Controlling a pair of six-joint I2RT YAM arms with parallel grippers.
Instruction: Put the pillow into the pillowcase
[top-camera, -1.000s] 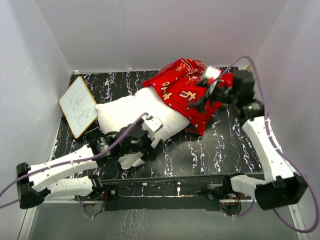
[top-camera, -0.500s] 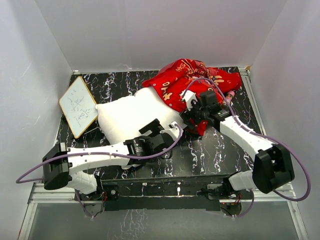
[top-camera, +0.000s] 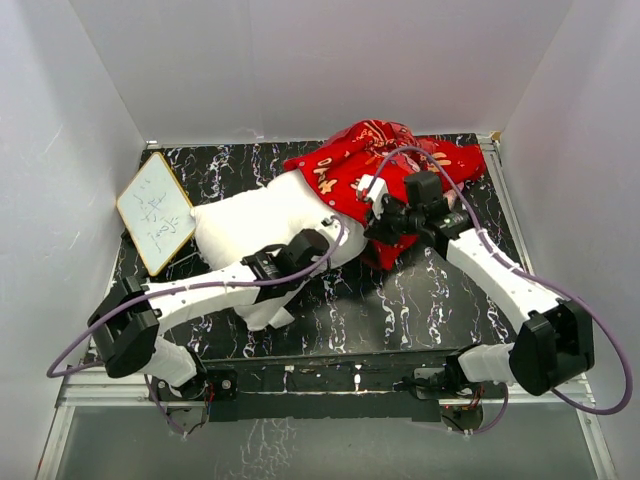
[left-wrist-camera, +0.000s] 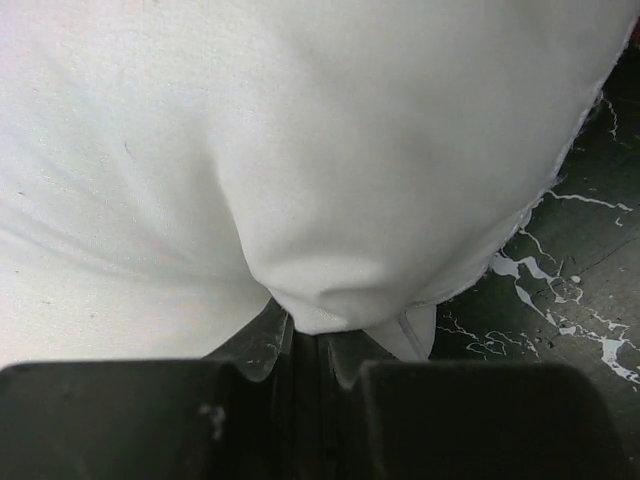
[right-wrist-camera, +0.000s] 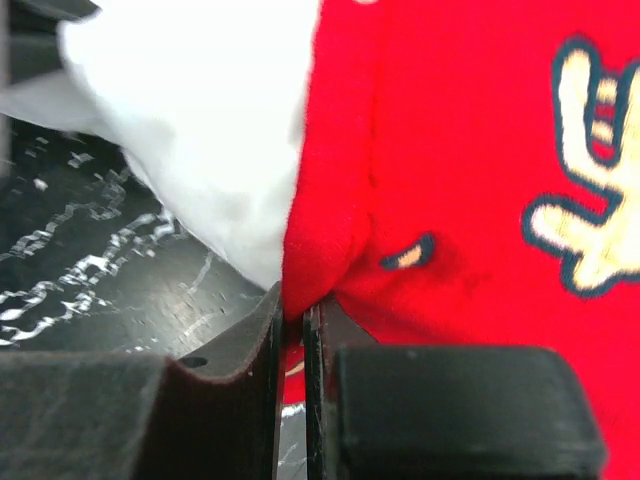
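A small white board (top-camera: 155, 212) is lying at the left edge of the worktop (top-camera: 400, 300), apart from both arms. The pillow (top-camera: 250, 215) is lying mid-worktop, its right end under the pillowcase (top-camera: 390, 160). The left end effector (left-wrist-camera: 310, 342) is pinching pillow fabric tightly; the right end effector (right-wrist-camera: 293, 312) is clamping the pillowcase hem.

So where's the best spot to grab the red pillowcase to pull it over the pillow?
The pillowcase's open edge, right where red meets the white pillow. There the cloth folds into a thin lip, easy to pinch. Come down at a slant from the near side, well above the table; the right fingers are shut on it that way.
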